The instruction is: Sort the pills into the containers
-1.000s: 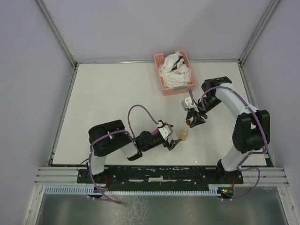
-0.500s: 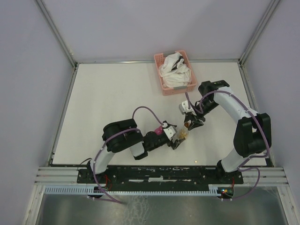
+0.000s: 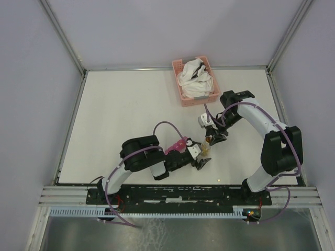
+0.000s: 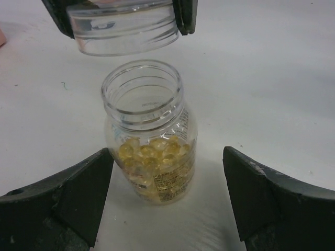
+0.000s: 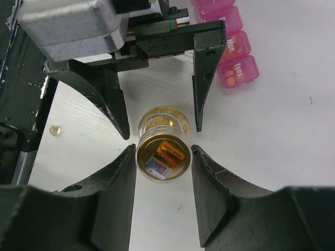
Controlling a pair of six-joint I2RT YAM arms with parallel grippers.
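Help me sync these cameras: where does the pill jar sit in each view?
Top external: jar just below the picture's centre.
Left wrist: jar in the centre, open.
Right wrist: jar in the centre, mostly hidden under the lid.
Shared landmark: the left gripper, its jaws flanking the jar in every view.
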